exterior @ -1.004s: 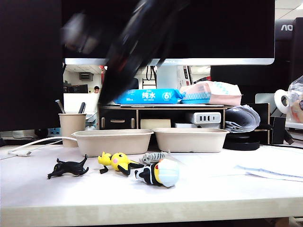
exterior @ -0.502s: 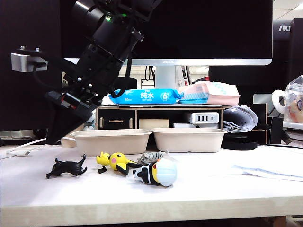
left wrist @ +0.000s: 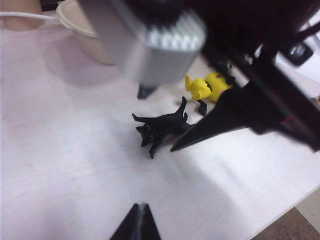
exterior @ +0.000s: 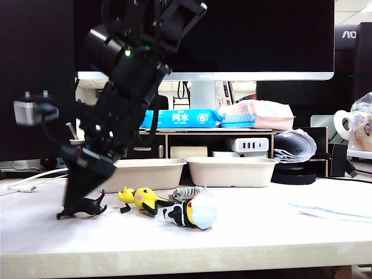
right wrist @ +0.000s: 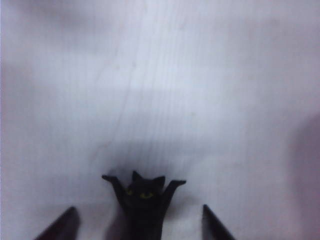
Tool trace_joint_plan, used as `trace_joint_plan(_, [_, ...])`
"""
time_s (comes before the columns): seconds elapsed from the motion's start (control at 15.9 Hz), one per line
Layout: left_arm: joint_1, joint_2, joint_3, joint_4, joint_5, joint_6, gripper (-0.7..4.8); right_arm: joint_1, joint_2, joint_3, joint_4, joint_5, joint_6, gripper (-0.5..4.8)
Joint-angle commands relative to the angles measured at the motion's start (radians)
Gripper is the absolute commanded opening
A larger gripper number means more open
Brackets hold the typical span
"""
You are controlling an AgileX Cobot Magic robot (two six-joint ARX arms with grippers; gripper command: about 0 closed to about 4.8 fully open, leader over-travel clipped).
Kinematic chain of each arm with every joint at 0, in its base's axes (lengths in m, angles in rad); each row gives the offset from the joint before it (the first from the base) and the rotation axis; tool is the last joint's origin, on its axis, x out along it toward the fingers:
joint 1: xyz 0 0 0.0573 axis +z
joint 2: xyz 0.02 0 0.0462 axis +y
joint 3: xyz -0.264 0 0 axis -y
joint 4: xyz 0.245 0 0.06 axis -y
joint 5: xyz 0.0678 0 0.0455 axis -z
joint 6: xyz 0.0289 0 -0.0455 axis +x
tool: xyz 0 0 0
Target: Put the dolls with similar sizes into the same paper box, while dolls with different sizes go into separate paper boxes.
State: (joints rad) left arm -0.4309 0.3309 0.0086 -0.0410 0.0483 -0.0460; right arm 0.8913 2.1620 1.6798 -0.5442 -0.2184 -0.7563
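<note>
Four dolls lie in a row before two beige paper boxes (exterior: 152,174) (exterior: 232,171): a black cat doll (exterior: 87,206), a yellow doll (exterior: 142,197), a grey striped doll (exterior: 187,192) and a black-white-yellow doll with a pale blue part (exterior: 195,212). My right gripper (exterior: 75,203) has reached across to the left and stands open astride the black doll (right wrist: 142,200), with one finger on each side and apart from it. My left gripper (left wrist: 140,212) is shut and empty, hovering above bare table short of the black doll (left wrist: 160,127) and the yellow doll (left wrist: 207,86).
A beige pen cup (left wrist: 20,6) and a white cable (exterior: 29,177) lie behind the left box. Behind the boxes are a low shelf with a blue wipes pack (exterior: 180,118) and a monitor. Loose papers (exterior: 331,209) lie at the right. The table's front edge is close.
My right arm has swung down and to the left, from above the boxes to the black doll, with its jaws now spread. The dolls have not moved.
</note>
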Motion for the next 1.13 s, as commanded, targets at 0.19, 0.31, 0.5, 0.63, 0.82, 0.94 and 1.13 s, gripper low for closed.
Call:
trace_joint_plan(0.19, [0.002,0.000,0.001,0.013,-0.003,-0.003,-0.05,-0.001,0.031,0.008,-0.004,0.026,0.001,2.59])
trace_joint_plan(0.31, [0.002,0.000,0.001,0.013,-0.002,-0.003,-0.05,-0.001,0.043,0.008,-0.004,0.032,0.001,1.76])
trace_joint_plan(0.5, [0.002,-0.001,0.001,0.013,-0.002,-0.003,-0.05,0.000,0.044,0.008,0.003,0.045,0.002,0.65])
trace_joint_plan(0.63, [0.002,-0.008,0.001,0.013,-0.002,-0.003,-0.05,0.000,0.043,0.009,0.013,0.068,0.051,0.62])
trace_joint_plan(0.82, [0.002,-0.044,0.001,0.011,-0.002,-0.003,-0.05,-0.002,-0.004,0.009,0.036,0.089,0.134,0.62])
trace_joint_plan(0.94, [0.002,-0.128,0.001,0.011,-0.003,-0.003,-0.05,-0.005,-0.089,0.009,0.049,0.120,0.171,0.62])
trace_joint_plan(1.13, [0.002,-0.271,0.001,0.013,-0.002,-0.003,-0.05,-0.061,-0.161,0.009,0.100,0.200,0.180,0.62])
